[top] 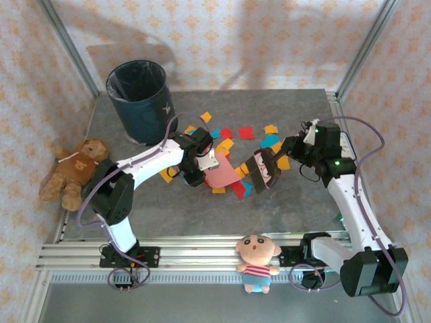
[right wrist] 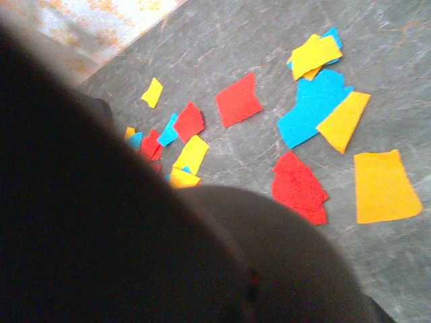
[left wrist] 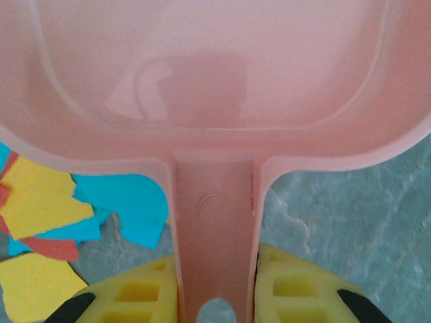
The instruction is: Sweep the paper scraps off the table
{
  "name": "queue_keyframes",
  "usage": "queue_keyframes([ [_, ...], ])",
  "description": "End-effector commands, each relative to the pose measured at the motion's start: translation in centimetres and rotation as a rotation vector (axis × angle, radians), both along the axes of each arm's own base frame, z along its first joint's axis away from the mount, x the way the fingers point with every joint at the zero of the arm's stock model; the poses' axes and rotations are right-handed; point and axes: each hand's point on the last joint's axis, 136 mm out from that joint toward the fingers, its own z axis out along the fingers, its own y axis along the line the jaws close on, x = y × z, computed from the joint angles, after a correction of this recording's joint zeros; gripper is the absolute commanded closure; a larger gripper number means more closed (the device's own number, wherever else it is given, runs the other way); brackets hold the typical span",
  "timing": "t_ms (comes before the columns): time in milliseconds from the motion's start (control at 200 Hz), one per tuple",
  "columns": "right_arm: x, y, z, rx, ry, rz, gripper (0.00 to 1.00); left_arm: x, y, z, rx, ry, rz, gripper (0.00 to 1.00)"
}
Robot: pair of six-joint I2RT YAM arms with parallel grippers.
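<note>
You are at the gathering step, and in my judgement little of it is done. The left gripper (left wrist: 215,297) has its jaws closed tight on the handle of the pink dustpan (top: 219,173). In the left wrist view the inside of the pan looks bare. The right gripper (top: 291,149) has its jaws shut on the handle of the dark brush (top: 261,171), which sits just beside the pan's open side near the middle of the bench (top: 283,202).

The paper scraps (top: 246,132) lie scattered across the middle of the bench. Most are on the far side of the pan and brush, and a few sit between the two tools.

Next, you likely need the pan lip flat on the bench and held firm. Then draw the brush through the scraps toward the pan mouth.

Yellow, blue and red scraps sit beside the handle, behind the pan, so you would need to reposition to catch them. The two arms work close together, so mind a clash. The dark bin (top: 138,101) stands at the far left corner, the teddy bear (top: 73,171) at the left edge and the doll (top: 257,259) at the near edge. All three are apart from the sweep.
</note>
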Motion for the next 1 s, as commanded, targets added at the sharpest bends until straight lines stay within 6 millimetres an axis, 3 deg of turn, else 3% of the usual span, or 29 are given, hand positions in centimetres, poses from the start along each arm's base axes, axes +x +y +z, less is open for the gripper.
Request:
queue_keyframes([
  [0, 0.6, 1.3, 0.7, 0.069, -0.028, 0.048, 1.00, -2.7, 0.8, 0.4, 0.040, 0.116, -0.090, 1.00],
  [540, 1.5, 3.0, -0.7, 0.059, 0.009, 0.085, 1.00, -1.3, -0.4, -1.2, 0.077, 0.099, -0.155, 1.00],
  [786, 1.5, 2.8, -1.1, 0.039, 0.016, 0.075, 1.00, -2.0, 0.8, 0.8, 0.097, 0.071, -0.151, 1.00],
  [996, 1.7, 4.1, -1.7, 0.016, 0.010, 0.137, 1.00, -4.1, 2.8, 3.1, 0.113, 0.051, -0.181, 1.00],
])
